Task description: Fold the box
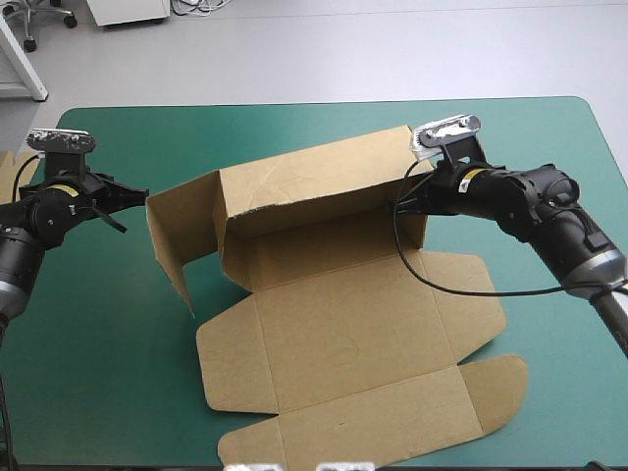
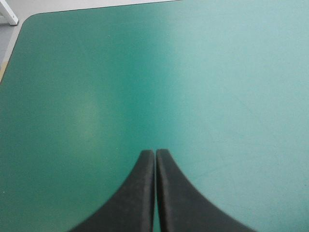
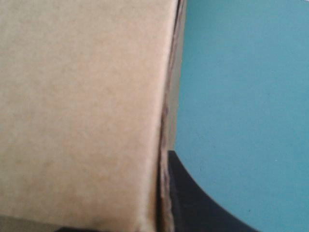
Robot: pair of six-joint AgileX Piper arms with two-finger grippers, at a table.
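- The right gripper (image 1: 417, 201) clamps the right end of the box's (image 1: 324, 177) raised back wall. In the right wrist view the board is close and blurred. It covers one finger, and only the other finger (image 3: 193, 203) shows.
- The left gripper (image 1: 137, 193) seems to reach the box's upright left flap, but contact cannot be told.
- The raised wall hides the strip of table (image 1: 549, 137) behind it.
- In the high view both arms run off the sides.
- A sliver of spare board (image 1: 10, 162) is cut off at the table's left edge.
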